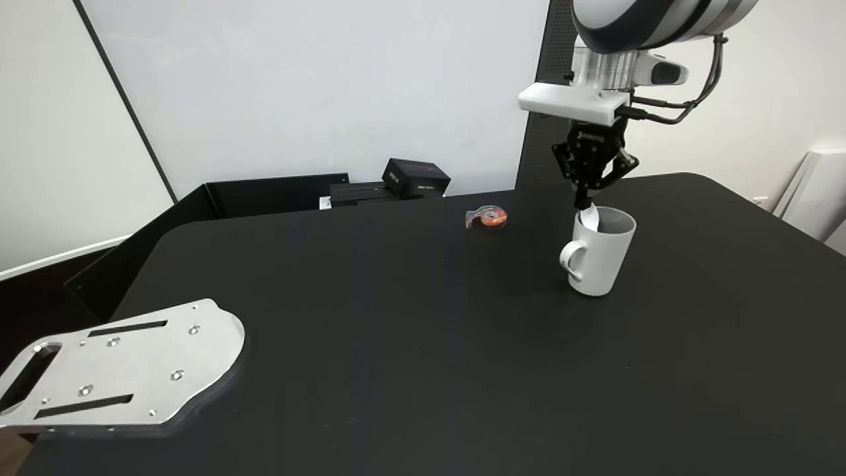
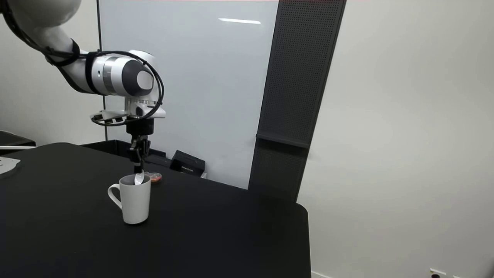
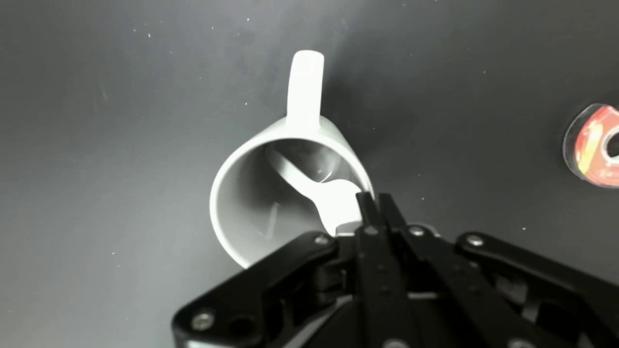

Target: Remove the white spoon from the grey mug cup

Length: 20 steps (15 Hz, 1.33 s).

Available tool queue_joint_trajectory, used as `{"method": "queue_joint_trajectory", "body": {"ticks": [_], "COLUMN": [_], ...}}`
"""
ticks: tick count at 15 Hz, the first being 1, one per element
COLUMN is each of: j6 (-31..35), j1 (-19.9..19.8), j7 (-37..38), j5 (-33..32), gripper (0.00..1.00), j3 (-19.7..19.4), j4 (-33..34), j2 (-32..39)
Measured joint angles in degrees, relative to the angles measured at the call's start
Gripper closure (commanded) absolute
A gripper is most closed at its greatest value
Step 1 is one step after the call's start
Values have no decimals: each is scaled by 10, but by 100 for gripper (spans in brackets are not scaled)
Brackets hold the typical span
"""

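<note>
The grey mug cup (image 1: pixel 598 264) stands upright on the black table; it also shows in an exterior view (image 2: pixel 135 202) and the wrist view (image 3: pixel 246 198). The white spoon (image 3: pixel 336 200) leans inside it, bowl up at the rim and handle down in the mug. Its bowl shows in both exterior views (image 1: pixel 590 217) (image 2: pixel 139 178). My gripper (image 3: pixel 375 195) points down at the mug's rim, also in both exterior views (image 1: pixel 581 201) (image 2: pixel 138 170). Its fingers are almost together, shut on the bowl's edge. The exact contact is hidden behind the fingers.
A clear tape dispenser with a red roll (image 1: pixel 491 216) lies near the mug, also in the wrist view (image 3: pixel 599 150). A silver metal plate (image 1: pixel 152 367) lies at the table's other end. Black boxes (image 1: pixel 416 177) sit beyond the back edge, by a white wall panel.
</note>
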Motion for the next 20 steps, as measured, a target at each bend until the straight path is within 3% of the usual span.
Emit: {"method": "queue_joint_trajectory", "body": {"ticks": [11,20], "j6": [-43,-136], "j1": [18,21], "j7": [5,3], "j5": [-8,-11], "gripper": [99,99], "j3": [1,16], "j4": [58,125], "j2": [-19,-28]}}
